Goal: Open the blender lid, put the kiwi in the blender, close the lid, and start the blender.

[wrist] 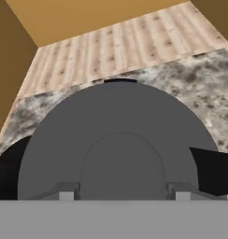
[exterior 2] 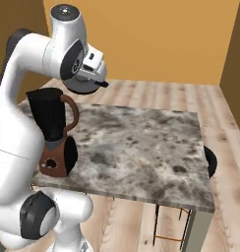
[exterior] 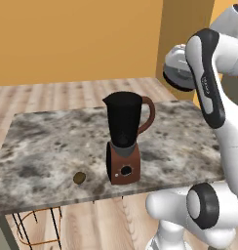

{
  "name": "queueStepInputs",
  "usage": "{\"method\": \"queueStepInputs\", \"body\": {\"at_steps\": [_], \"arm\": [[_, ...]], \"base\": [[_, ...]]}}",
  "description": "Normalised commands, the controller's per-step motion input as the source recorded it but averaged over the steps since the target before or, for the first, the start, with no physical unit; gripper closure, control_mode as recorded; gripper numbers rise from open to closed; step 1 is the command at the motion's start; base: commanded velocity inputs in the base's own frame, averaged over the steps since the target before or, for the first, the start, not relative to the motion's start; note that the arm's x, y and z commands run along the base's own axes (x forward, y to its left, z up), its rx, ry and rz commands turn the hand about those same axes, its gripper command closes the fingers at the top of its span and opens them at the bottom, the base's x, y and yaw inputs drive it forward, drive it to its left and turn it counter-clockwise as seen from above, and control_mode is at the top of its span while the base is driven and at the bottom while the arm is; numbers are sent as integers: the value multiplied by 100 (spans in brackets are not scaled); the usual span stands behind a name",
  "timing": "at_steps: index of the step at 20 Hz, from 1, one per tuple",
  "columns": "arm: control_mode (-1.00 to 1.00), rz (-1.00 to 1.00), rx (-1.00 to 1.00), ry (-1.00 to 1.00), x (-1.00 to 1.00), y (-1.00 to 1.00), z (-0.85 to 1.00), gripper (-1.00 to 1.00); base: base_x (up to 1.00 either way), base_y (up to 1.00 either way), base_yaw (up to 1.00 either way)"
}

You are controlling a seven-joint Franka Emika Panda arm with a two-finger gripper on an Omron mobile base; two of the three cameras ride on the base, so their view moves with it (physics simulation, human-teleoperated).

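The gripper (wrist: pixel 120 193) holds the lid (wrist: pixel 116 140): in the hand view its two fingertips (wrist: pixel 65 192) stand on either side of the lid's raised central knob, pressed against it, and the grey disc spreads out right in front of the camera. In the left base view the lid (exterior: pixel 175 66) hangs at the end of the arm, up in the air, tilted and well clear of the jar; in the right base view the lid (exterior 2: pixel 85 78) sits under the hand, with its small tab pointing away from the arm.

Below the gripper and a little to its side stands the blender (exterior: pixel 125 139), upright on the counter (exterior: pixel 52 146), its jar open at the top. The spout faces away from the gripper's side and the curved handle turns toward it. The round dial on the base faces the near counter edge. In the right base view the blender (exterior 2: pixel 55 133) stands just below and beside the held lid, not touching it.

Farther from the gripper, beyond the blender, the kiwi (exterior: pixel 79 177) lies on the counter near the front edge, just beside the blender's base but apart from it.

Behind the counter, farthest from the gripper, lies the floor (exterior 2: pixel 156 91), and beyond it the wall (exterior: pixel 77 39).
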Motion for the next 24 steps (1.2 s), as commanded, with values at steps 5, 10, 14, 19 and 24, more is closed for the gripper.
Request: {"method": "queueStepInputs", "body": {"at_steps": [5, 10, 14, 19, 24], "arm": [[-100, -6, 1, 2, -28, -100, -89, 100], [-100, -5, 0, 10, -10, -99, -100, 100], [-100, -1, 0, 20, 0, -72, -100, 100], [-100, 0, 0, 21, 26, -42, -94, 100], [-100, -1, 0, 20, 40, -17, -74, 100]], "base": [[0, 0, 0], [0, 0, 0], [0, 0, 0], [0, 0, 0], [0, 0, 0]]}}
